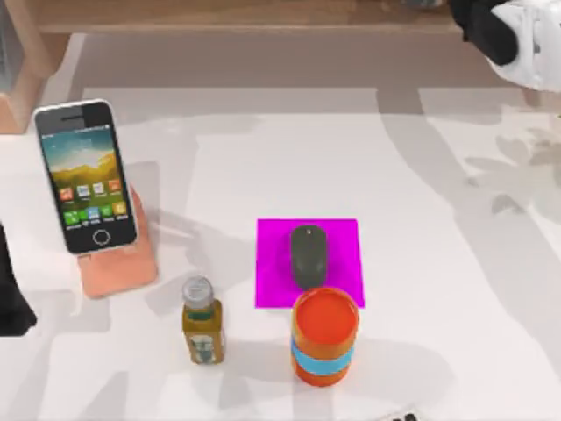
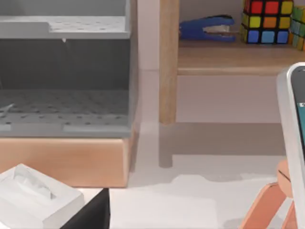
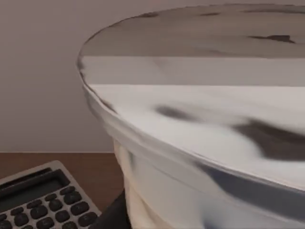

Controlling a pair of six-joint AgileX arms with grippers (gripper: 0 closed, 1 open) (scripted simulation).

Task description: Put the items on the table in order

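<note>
The dark grey mouse (image 1: 308,254) lies on the magenta pad (image 1: 342,237) near the middle of the table (image 1: 438,219). At the left, the smartphone (image 1: 86,175) leans on a peach stand (image 1: 118,267), its icon screen facing up; its silver edge (image 2: 291,143) also shows in the left wrist view. Very close in the right wrist view is a pale milk-tea cup (image 3: 200,124) with dark blotches on its flat top. My left arm (image 1: 10,303) is at the left edge. My right arm (image 1: 513,35) is at the far right corner.
A brown bottle (image 1: 202,324) and an orange can with a blue band (image 1: 325,338) stand near the front. A calculator (image 3: 43,200) lies on a wooden surface. The wooden shelf holds a stapler (image 2: 205,28) and a colour cube (image 2: 264,19); a tissue box (image 2: 33,195) is nearby.
</note>
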